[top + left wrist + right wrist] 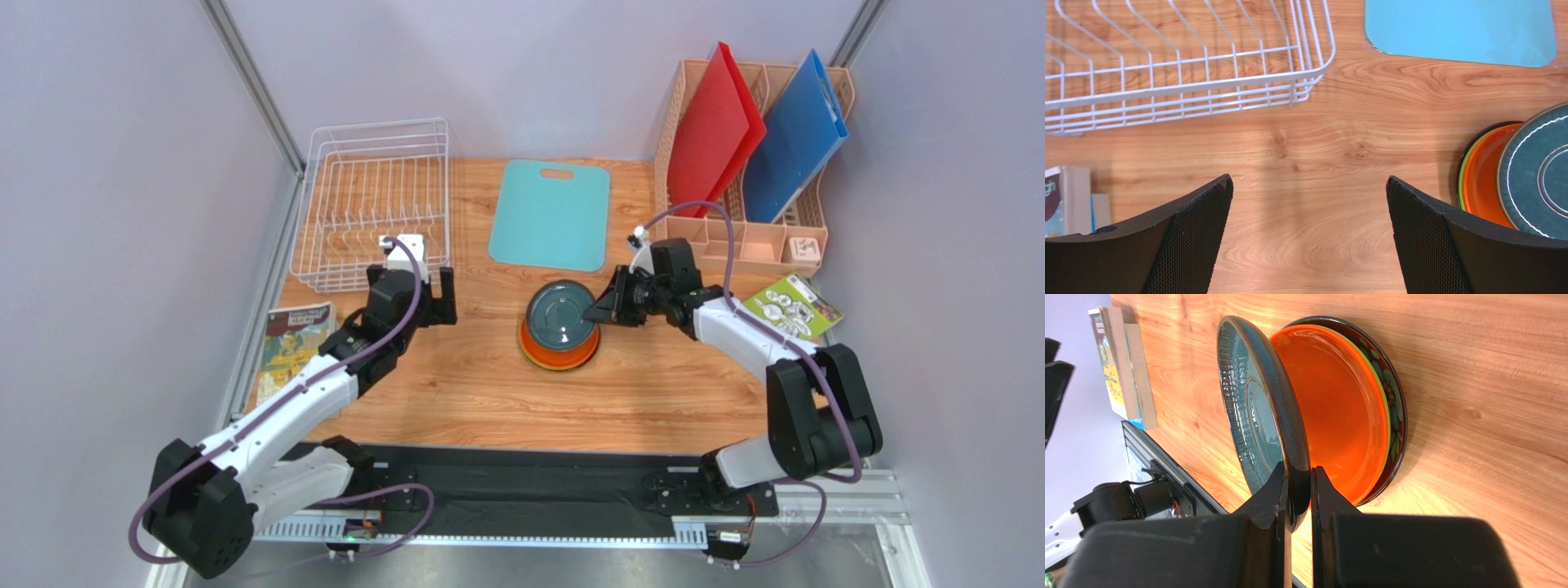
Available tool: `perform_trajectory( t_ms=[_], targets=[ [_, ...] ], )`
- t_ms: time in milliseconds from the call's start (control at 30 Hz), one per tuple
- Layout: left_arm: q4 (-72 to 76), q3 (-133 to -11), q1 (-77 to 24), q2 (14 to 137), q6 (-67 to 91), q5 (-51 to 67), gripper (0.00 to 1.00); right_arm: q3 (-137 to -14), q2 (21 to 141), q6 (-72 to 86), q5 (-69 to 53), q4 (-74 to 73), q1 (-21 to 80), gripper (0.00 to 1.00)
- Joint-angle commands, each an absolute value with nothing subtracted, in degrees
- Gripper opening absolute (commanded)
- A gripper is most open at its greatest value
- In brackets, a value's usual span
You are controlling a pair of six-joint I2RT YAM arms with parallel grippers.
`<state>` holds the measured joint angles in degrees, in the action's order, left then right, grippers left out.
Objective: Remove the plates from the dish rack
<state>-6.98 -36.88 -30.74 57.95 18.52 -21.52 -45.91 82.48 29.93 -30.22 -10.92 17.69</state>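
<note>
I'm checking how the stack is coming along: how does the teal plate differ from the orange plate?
The teal plate is pinched at its rim by the right end effector; the orange plate is free of any grip. The teal plate is tilted, its gripped edge raised; the orange plate lies flat, nested above the dark red plate. Both are round and of like size.

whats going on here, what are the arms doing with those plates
The right arm's jaws are shut on the rim of the teal plate, holding it tilted over the orange plate. That one sits on the green plate and the dark red plate in the middle of the table. The left arm's jaws stand open and empty over bare wood near the dish rack. The rack holds no plates, so this looks like the last one to set down.
</note>
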Motion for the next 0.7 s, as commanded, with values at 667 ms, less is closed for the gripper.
perform_trajectory(
  t_ms=[667],
  targets=[
    [-10.19, -38.49, -30.94, 53.26, 16.61, -23.73, 0.99, -51.77, 89.47, 27.42, -37.09, -12.91, 17.67, 0.25]
  ],
)
